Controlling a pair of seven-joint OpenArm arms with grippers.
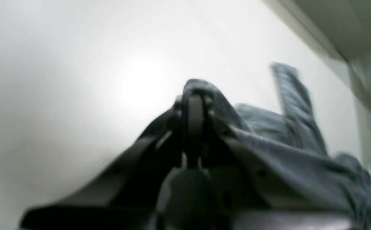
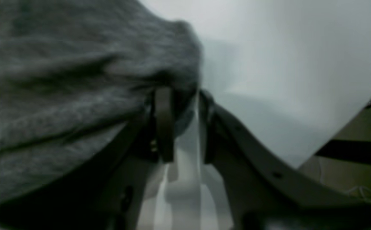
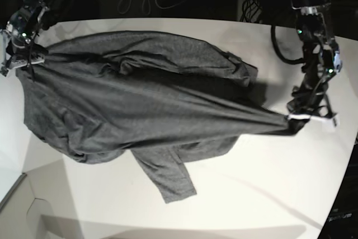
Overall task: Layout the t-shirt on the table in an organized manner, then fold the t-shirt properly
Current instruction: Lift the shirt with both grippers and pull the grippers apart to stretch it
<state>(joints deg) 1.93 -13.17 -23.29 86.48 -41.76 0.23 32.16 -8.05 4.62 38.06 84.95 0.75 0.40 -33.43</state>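
Nearest in the base view, a long sleeve of the t-shirt [image 3: 140,99] hangs off the bunched lower hem toward the near edge of the table [image 3: 235,194], its cuff lying flat on the white top. Beyond it the dark grey body is pulled taut into long creases between the two arms, most of it resting on the table. The left gripper [image 3: 296,117] pinches one stretched corner of the shirt, fingers closed on the fabric; its wrist view confirms this, with blurred knit wrapped over the closed left gripper [image 1: 195,95] and the t-shirt [image 1: 287,143] trailing off beside it, one sleeve sticking out across the table [image 1: 76,80]. The right gripper [image 3: 28,57] holds the opposite end of the shirt, though from the base view its fingers are too small to make out. Its wrist view shows the right gripper [image 2: 180,92] with fingers slightly apart and the t-shirt [image 2: 60,80] bunched over their tips, the cloth hiding the actual contact; the table [image 2: 284,64] fills the background, out of focus.
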